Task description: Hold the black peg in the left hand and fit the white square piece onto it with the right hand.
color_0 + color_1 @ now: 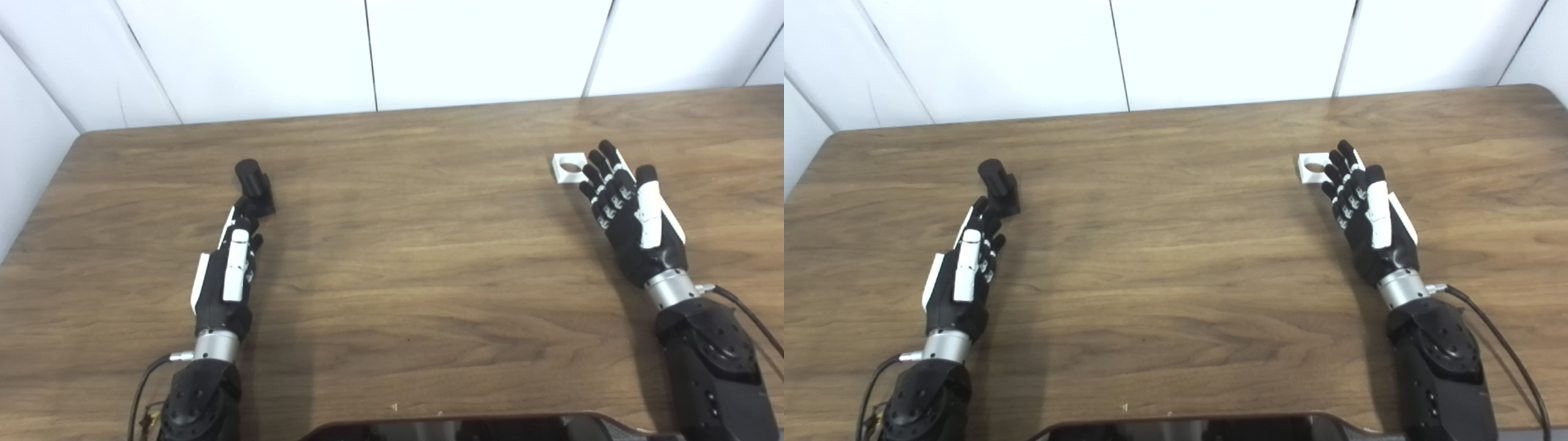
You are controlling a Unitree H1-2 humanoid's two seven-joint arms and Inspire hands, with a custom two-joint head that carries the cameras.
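The black peg (254, 185), a short cylinder on a square black base, stands on the table at the left. My left hand (228, 269) lies just in front of it, fingers stretched out and open, their tips at the base's near edge. On the right lies the white square piece (569, 167) with a round hole, flat on the wood. My right hand (631, 214) is open, fingers spread, their tips over the piece's right edge and hiding part of it. Neither hand holds anything.
The wooden table (416, 257) ends at a white panelled wall (367, 49) behind and at a left edge near the peg. A dark rounded object (465, 429) shows at the bottom edge. Cables run from both forearms.
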